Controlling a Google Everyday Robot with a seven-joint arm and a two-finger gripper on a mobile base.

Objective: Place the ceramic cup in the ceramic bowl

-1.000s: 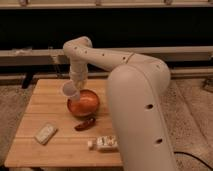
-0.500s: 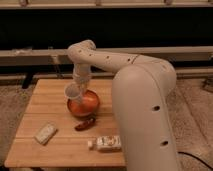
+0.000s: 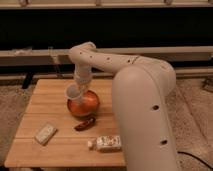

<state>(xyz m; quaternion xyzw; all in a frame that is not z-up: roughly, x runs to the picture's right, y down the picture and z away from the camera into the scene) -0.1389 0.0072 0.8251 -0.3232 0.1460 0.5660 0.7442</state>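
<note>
The orange ceramic bowl (image 3: pixel 85 104) with a darker rim sits near the middle of the wooden table (image 3: pixel 45 100). The small white ceramic cup (image 3: pixel 73 93) is tilted at the bowl's left rim, right under the end of my arm. My gripper (image 3: pixel 79 86) comes down from above onto the cup, over the bowl's left side. The arm's wrist hides most of the gripper.
A small dark-red oblong object (image 3: pixel 85 124) lies just in front of the bowl. A clear plastic bottle (image 3: pixel 106 143) lies on its side near the table's front edge. A pale flat packet (image 3: pixel 45 133) lies at the front left. My large arm body covers the table's right side.
The gripper with the cup has barely moved at the bowl's left rim, and the gripper is now opening.
</note>
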